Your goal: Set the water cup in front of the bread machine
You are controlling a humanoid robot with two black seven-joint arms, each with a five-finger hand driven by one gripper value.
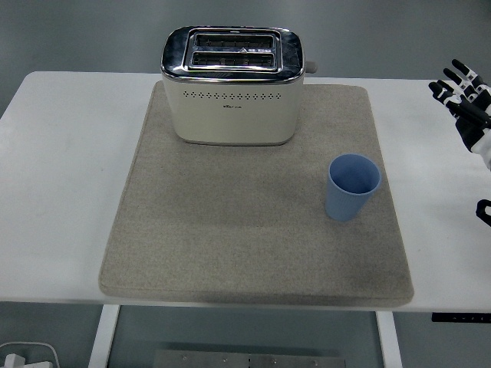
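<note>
The right robot hand (466, 103) is cut off by the picture's right edge above the worktop's (61, 169) right end; its palm is hidden.

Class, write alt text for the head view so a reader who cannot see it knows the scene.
A blue cup stands upright on a grey mat, to the right of and nearer than a cream toaster at the mat's far edge. The right robot hand, fingers spread and empty, hovers at the right edge of the white table.

Robot test lab, plain white table (69, 192) on metal legs, grey felt mat (230, 245), staged toaster (230, 88), bare grey floor (92, 34)
</note>
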